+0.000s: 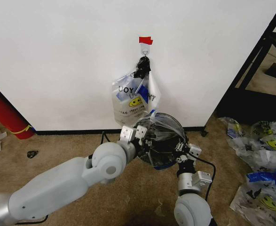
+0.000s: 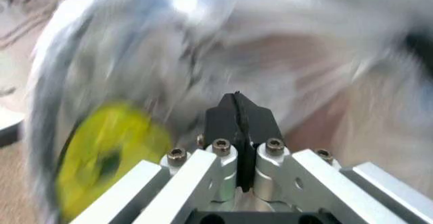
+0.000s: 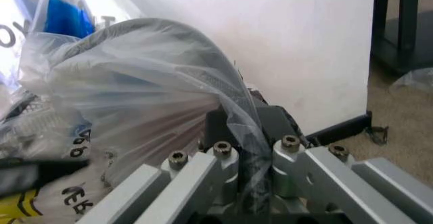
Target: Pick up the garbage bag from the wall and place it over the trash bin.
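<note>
STEP: fitting bag over bin | garbage bag (image 1: 162,134) draped on trash bin (image 1: 157,157) at 6 o'clock below wall (image 1: 58,56) hook | left hand (image 1: 134,133) at 9 o'clock, right hand (image 1: 185,151) at 3 o'clock, only right pinching film, opposed to stretch mouth across rim.

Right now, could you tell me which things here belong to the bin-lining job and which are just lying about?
Job:
garbage bag, over the trash bin
left hand, right hand, only the right gripping it

Lying about:
bunch of bags on the hook
loose bags
red cylinder
</note>
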Available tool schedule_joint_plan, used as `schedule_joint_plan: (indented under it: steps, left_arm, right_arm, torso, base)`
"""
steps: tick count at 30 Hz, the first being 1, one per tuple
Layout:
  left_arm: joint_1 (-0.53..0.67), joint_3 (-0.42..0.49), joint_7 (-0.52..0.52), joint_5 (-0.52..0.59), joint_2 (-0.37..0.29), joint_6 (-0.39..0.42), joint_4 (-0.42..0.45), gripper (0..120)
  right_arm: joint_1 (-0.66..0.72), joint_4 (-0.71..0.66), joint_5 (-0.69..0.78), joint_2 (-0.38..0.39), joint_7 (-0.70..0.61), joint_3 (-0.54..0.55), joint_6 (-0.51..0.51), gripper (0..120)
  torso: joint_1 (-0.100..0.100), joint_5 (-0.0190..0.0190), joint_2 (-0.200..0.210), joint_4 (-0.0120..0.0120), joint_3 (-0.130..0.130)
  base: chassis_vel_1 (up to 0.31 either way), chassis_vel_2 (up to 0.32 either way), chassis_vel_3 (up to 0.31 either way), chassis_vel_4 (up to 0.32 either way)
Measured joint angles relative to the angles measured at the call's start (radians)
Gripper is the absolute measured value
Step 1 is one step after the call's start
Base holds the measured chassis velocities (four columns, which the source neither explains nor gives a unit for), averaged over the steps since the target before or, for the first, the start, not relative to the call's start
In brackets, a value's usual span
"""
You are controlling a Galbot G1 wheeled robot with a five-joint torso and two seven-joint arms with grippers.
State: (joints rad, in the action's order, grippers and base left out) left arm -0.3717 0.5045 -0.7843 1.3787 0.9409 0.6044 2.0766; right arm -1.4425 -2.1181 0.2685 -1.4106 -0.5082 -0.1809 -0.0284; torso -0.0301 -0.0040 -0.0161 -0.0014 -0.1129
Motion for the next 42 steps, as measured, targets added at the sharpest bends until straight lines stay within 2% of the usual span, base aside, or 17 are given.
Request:
schedule_joint_plan:
  steps: [3,5,6,12,17,23,25,28,33,42]
  left_arm:
    - [0.019,0.032,-0.001,-0.017,0.051,-0.003,-0.044,0]
    - [0.019,0.032,-0.001,-0.017,0.051,-0.003,-0.044,0]
    - [0.020,0.056,-0.002,-0.039,0.089,-0.003,-0.082,0]
    - [0.032,0.100,-0.008,-0.058,0.176,-0.002,-0.157,0]
    - [0.030,0.117,-0.011,-0.059,0.212,-0.005,-0.183,0]
    - [0.011,0.120,-0.009,-0.083,0.221,-0.022,-0.210,0]
    - [0.001,0.103,-0.009,-0.088,0.191,-0.023,-0.196,0]
    - [-0.003,0.074,-0.015,-0.074,0.124,-0.016,-0.128,0]
    - [-0.005,0.070,-0.022,-0.060,0.093,-0.002,-0.090,0]
    - [-0.013,0.124,-0.032,-0.052,0.168,0.005,-0.168,0]
  right_arm:
    - [-0.005,0.001,-0.006,-0.004,0.001,0.001,-0.003,0]
    - [-0.005,0.001,-0.006,-0.004,0.001,0.001,-0.003,0]
    - [-0.006,-0.002,-0.006,-0.004,0.001,0.001,-0.003,0]
    - [-0.015,-0.027,0.001,-0.005,0.000,0.003,-0.002,0]
    - [-0.018,-0.038,0.016,-0.005,-0.002,0.003,0.006,0]
    - [-0.022,-0.042,0.019,-0.001,-0.003,0.003,0.007,0]
    - [-0.023,-0.041,0.015,-0.003,-0.003,0.004,0.005,0]
    - [-0.019,-0.025,-0.001,-0.001,-0.001,0.002,-0.006,0]
    - [-0.012,-0.015,-0.014,-0.003,0.000,0.002,-0.012,0]
    - [-0.047,-0.037,-0.065,-0.007,0.013,0.027,-0.035,0]
  torso:
    - [0.000,0.0001,0.000,0.0001,0.000]
    - [0.000,0.0001,0.000,0.0001,0.000]
    - [0.000,0.0002,0.000,0.0003,0.000]
    - [0.000,0.0001,0.000,0.0002,0.000]
    - [0.000,0.0002,0.000,0.0003,0.000]
    - [0.000,0.0001,0.000,0.0002,0.000]
    - [0.000,0.0000,0.000,0.0003,0.000]
    - [0.000,0.0000,0.000,0.0008,0.000]
    - [0.000,0.0000,0.000,0.0006,0.000]
    - [0.000,-0.0001,0.000,0.0003,0.000]
  base:
    - [0.000,0.000,0.000,0.000]
    - [0.000,0.000,0.000,0.000]
    - [0.000,0.000,0.000,0.000]
    - [0.000,0.000,0.000,0.000]
    - [0.000,0.000,0.000,0.000]
    - [0.000,0.000,0.000,0.000]
    - [0.000,0.000,0.000,0.000]
    - [0.000,0.000,0.000,0.000]
    - [0.000,0.000,0.000,0.000]
    - [0.000,0.000,0.000,0.000]
